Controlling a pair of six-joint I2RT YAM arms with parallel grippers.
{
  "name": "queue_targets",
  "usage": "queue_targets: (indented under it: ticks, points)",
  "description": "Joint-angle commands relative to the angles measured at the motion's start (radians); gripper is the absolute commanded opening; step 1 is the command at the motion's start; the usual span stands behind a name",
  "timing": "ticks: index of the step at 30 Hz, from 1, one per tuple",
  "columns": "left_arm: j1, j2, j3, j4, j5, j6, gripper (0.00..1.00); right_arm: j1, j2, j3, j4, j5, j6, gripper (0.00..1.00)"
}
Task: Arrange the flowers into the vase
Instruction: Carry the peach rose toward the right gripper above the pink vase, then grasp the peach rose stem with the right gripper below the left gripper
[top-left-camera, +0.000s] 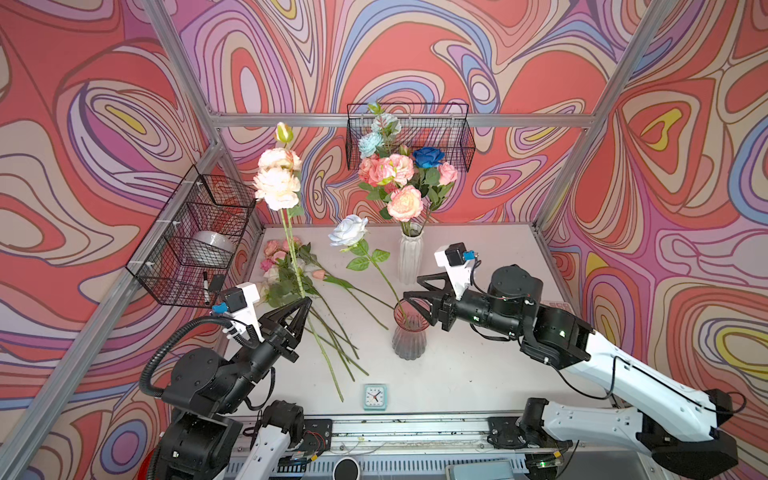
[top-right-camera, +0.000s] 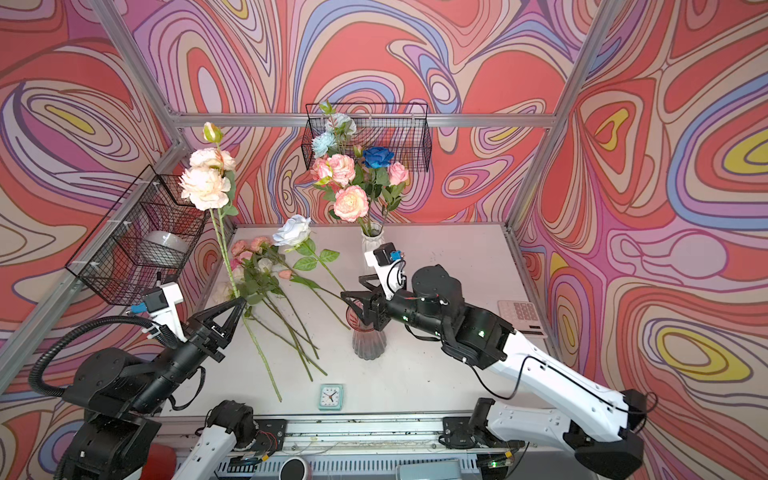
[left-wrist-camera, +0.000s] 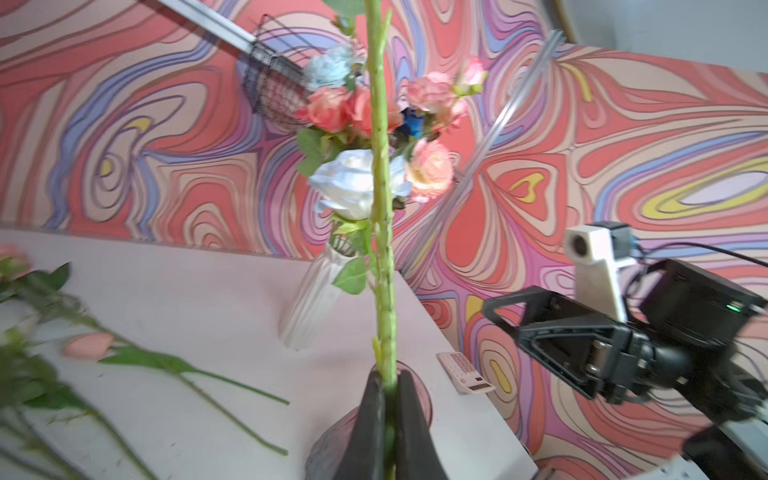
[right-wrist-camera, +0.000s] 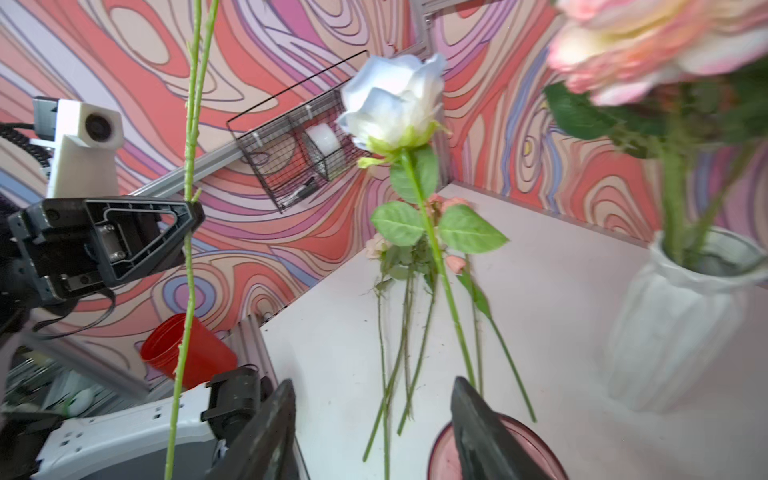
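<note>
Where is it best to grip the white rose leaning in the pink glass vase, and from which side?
Probably the bare stem between its leaves and the pink glass vase rim, from the right, where the open right gripper hovers. The white rose tilts left and away, leaving that stretch exposed.

A teal clock (top-left-camera: 375, 397) and a calculator (top-right-camera: 523, 316) rest on the white table (top-left-camera: 478, 365).

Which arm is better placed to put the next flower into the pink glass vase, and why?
Left. The left gripper is shut on a lifted cream rose stem; the right gripper is open, gripping nothing, at the pink vase.
</note>
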Motion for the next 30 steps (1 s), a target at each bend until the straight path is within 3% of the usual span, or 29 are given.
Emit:
queue_targets:
  ticks: [1,4,10,15,23,27,30]
  points:
    - [-0.004,0.061,0.014,0.146,0.311,-0.006,0.00,-0.001,0.057,0.080,0.082,-0.217,-0.001,0.62]
    - [-0.003,0.131,0.004,0.295,0.489,-0.084,0.00,0.005,0.127,0.162,0.125,-0.312,0.019,0.63]
    - [-0.004,0.205,-0.055,0.662,0.673,-0.296,0.00,0.006,0.197,0.243,0.205,-0.367,0.050,0.65]
    - [-0.007,0.273,-0.098,0.897,0.732,-0.459,0.00,0.007,0.230,0.272,0.249,-0.385,0.067,0.65]
    - [-0.049,0.310,-0.098,0.891,0.736,-0.432,0.00,0.006,0.261,0.302,0.329,-0.425,0.102,0.59]
    - [-0.087,0.324,-0.081,0.822,0.728,-0.374,0.00,0.006,0.291,0.332,0.325,-0.432,0.103,0.44]
    - [-0.098,0.326,-0.074,0.754,0.707,-0.329,0.00,0.007,0.282,0.327,0.320,-0.413,0.099,0.18]
